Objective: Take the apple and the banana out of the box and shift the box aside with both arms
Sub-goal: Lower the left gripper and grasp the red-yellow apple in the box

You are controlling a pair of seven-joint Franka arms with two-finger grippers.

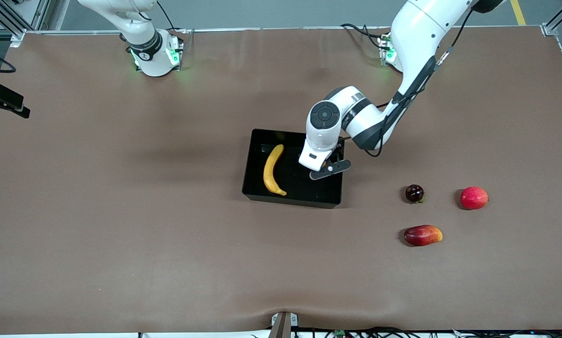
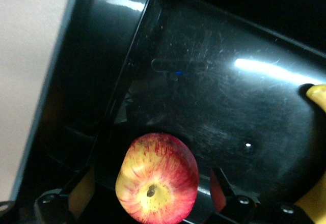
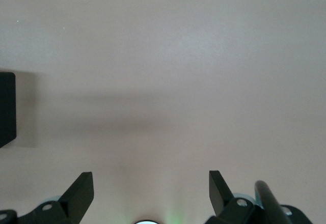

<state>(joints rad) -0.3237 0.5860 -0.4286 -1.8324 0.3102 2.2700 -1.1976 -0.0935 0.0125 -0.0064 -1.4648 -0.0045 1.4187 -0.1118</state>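
Front view: the left arm (image 1: pixel 403 70) reaches down into the black box (image 1: pixel 262 195) mid-table, hiding most of the apple (image 2: pixel 158 178). The left wrist view shows that apple, red streaked with yellow, between spread fingers (image 2: pixel 221 186). The banana (image 1: pixel 273 170) lies in the box, long axis running toward the bases. The right gripper (image 3: pixel 147 193), waiting, is spread wide over bare table (image 3: pixel 178 56).

Five fruits (image 1: pixel 423 235), one box (image 1: pixel 252 162)
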